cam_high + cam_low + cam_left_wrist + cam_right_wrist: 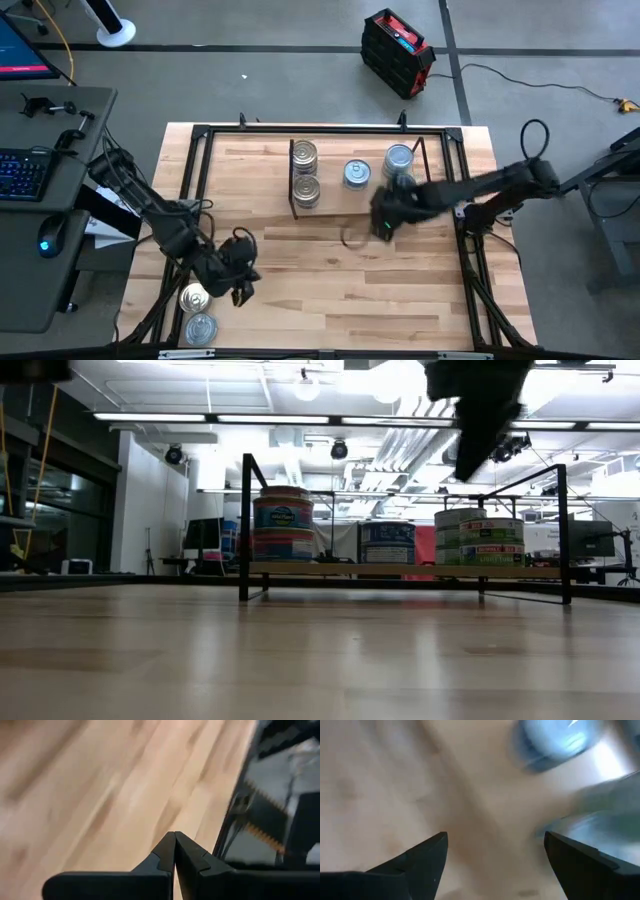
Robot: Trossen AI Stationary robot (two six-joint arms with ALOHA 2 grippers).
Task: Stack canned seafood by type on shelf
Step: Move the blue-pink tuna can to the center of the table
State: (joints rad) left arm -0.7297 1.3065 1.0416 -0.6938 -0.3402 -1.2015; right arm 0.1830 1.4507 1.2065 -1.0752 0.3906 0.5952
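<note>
High view: loose tins sit beside the left end effector point(238, 283).
Its fingers are pressed together; the right end effector point(384, 222), spread empty, hangs by the shelf point(330, 205), well apart from the gold-lidded tin point(195, 297) and silver-lidded tin point(201, 328) at the counter's near-left corner.

Tin labels point(283, 513) apparently too blurred, illegible.

Several tins point(305, 155), one shelf point(330, 213), two pincers point(385, 225).
</note>
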